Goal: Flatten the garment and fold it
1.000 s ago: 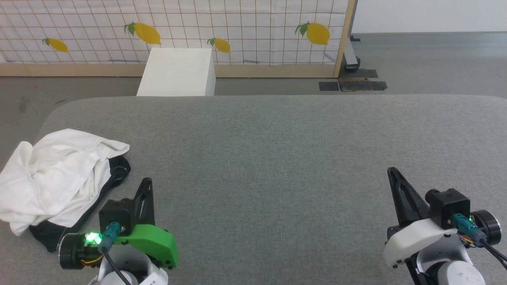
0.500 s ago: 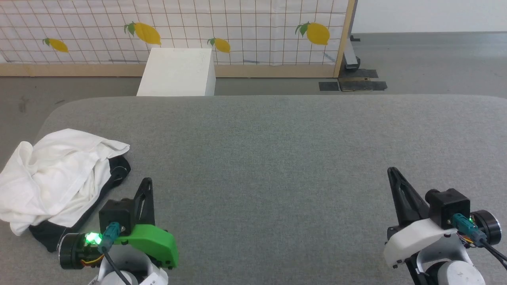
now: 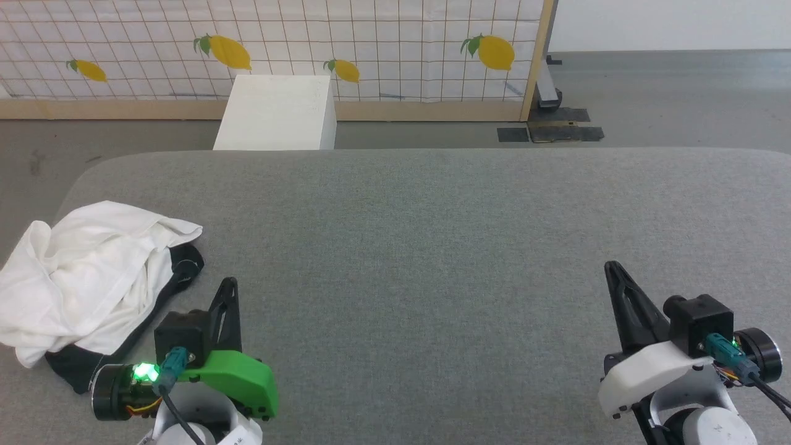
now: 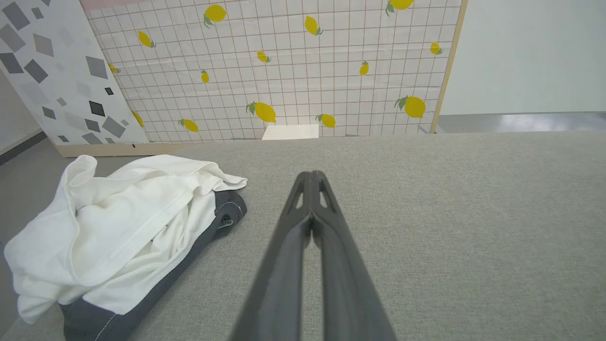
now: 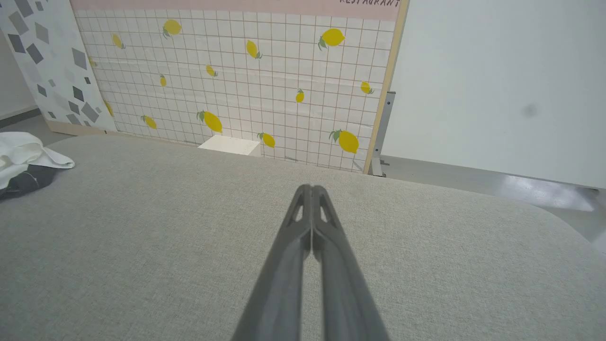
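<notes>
Head view
A: Where is the garment (image 3: 86,272)?
B: It is crumpled in a heap at the left edge of the grey worktop (image 3: 432,247). White cloth is on top, and black cloth shows along its near and right sides.
A: And the grippers?
B: The left gripper (image 3: 230,284) is at the lower left, with the garment just beside it on its left. The right gripper (image 3: 610,267) is at the lower right, well apart from the heap, with bare worktop between them. Past the far edge, a white box (image 3: 278,111) stands on the floor in front of a lemon-patterned panel (image 3: 371,43).

Left wrist view
A: Is that gripper holding anything?
B: No. Its two fingers meet at the tips with nothing between them. The garment lies to their left, and a black fold is the part nearest the fingers. It stays clear of them.

Right wrist view
A: What about the other one?
B: It is also closed tip to tip and empty, above plain worktop. A corner of the garment, white over black, sits at the far left edge, well away from the fingers.
</notes>
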